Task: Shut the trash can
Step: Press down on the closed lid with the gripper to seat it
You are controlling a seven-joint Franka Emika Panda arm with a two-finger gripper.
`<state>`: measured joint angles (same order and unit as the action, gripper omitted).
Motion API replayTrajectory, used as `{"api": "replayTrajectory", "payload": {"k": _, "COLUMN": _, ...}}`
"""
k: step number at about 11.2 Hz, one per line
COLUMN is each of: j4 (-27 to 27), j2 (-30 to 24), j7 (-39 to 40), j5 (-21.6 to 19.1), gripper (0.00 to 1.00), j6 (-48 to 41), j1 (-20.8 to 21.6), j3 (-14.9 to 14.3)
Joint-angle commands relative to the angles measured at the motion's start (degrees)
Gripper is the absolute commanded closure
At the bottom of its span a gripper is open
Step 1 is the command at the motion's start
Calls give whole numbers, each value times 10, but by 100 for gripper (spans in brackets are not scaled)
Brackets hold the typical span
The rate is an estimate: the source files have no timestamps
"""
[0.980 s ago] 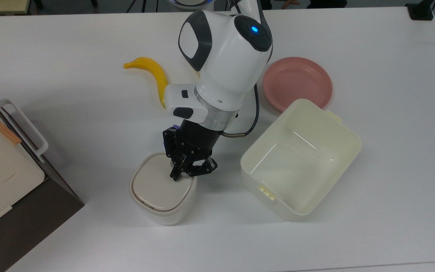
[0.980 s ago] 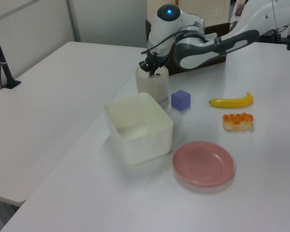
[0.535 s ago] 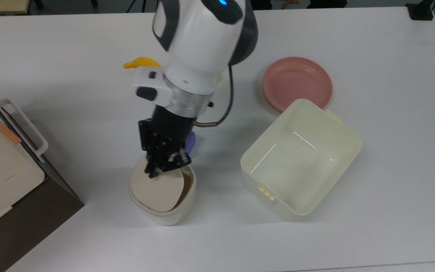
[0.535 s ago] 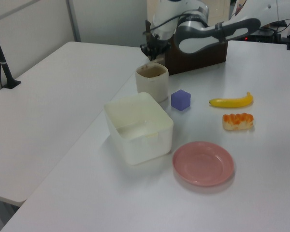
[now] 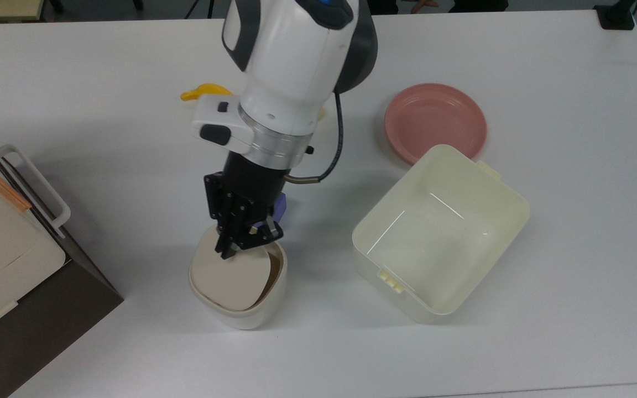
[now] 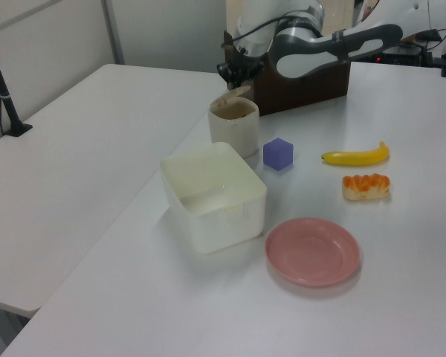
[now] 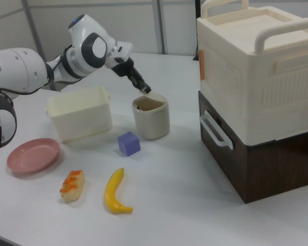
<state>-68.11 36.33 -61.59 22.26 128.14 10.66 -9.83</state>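
Observation:
The trash can (image 5: 252,315) is a small cream-white bin near the table's front in the top view, also seen in the left view (image 6: 234,135) and the right view (image 7: 152,124). Its beige lid (image 5: 229,276) is tilted up, and a gap on the top view's right side shows the tan inside. My gripper (image 5: 225,251) points down at the lid's raised far edge, fingers shut with nothing between them. In the right view my gripper (image 7: 145,88) has its tip at that edge. In the left view my gripper (image 6: 236,79) hangs just above the bin.
A purple cube (image 5: 281,207) sits right behind the bin. The large pale-yellow tub (image 5: 517,213) stands open on the top view's right, a pink plate (image 5: 434,119) behind it. A banana (image 5: 202,91) and an orange food piece (image 6: 366,186) lie farther off. A cream box (image 7: 256,77) sits on a brown base.
One second ago my fingertips pressed on the lid, which lay flat. The lid has since tilted up, and the arm has risen and shifted toward the top view's left.

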Motion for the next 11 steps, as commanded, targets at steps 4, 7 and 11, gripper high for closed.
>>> {"api": "replayTrajectory", "payload": {"k": 4, "j4": -64, "j2": -9, "j7": 30, "j5": 73, "gripper": 90, "j6": -34, "j1": 32, "j3": 9}}
{"api": "replayTrajectory", "payload": {"k": 7, "j4": -70, "j2": -4, "j7": 45, "j5": 73, "gripper": 91, "j6": -60, "j1": 35, "j3": 12}}
{"api": "replayTrajectory", "payload": {"k": 11, "j4": -73, "j2": 8, "j7": 39, "j5": 74, "gripper": 91, "j6": -77, "j1": 44, "j3": 12}}
